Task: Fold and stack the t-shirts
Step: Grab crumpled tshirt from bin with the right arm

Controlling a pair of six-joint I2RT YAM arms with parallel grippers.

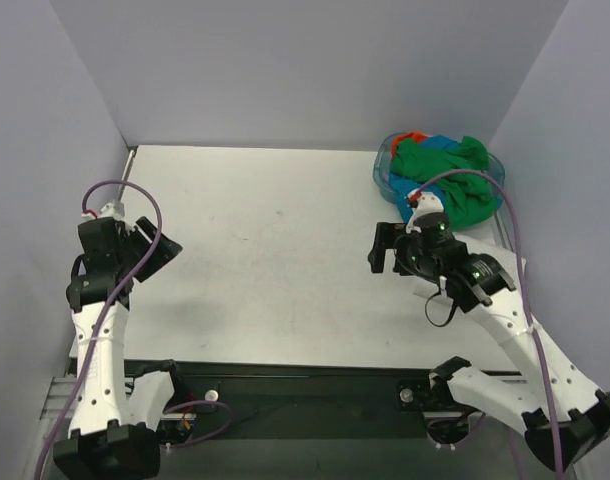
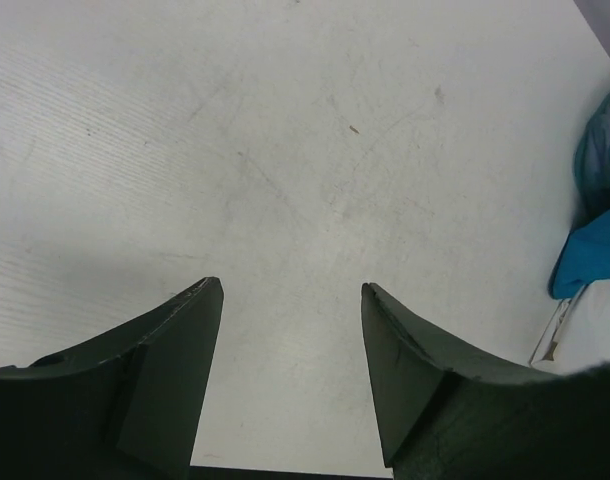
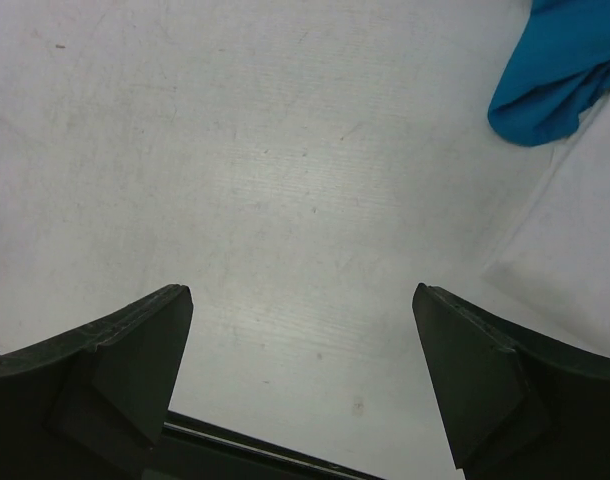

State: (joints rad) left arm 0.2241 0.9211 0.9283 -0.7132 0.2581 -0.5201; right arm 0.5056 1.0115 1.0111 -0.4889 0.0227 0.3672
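Soft cotton t-shirts [image 1: 443, 172], bright green over turquoise, orange-red peeking out: crumpled heap, far right corner of white desk [image 1: 275, 230], unfolded. Left gripper [image 2: 292, 290]: jaws apart, empty, left edge. Right gripper [image 3: 303, 295]: jaws apart, empty, near heap, likely poised to pick.

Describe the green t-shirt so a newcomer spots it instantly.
On the white table, go to the far right corner, beyond the right gripper, where shirts lie heaped. The green t-shirt is on top: the only bright green piece, over the turquoise t-shirt, with an orange-red scrap peeking out behind.
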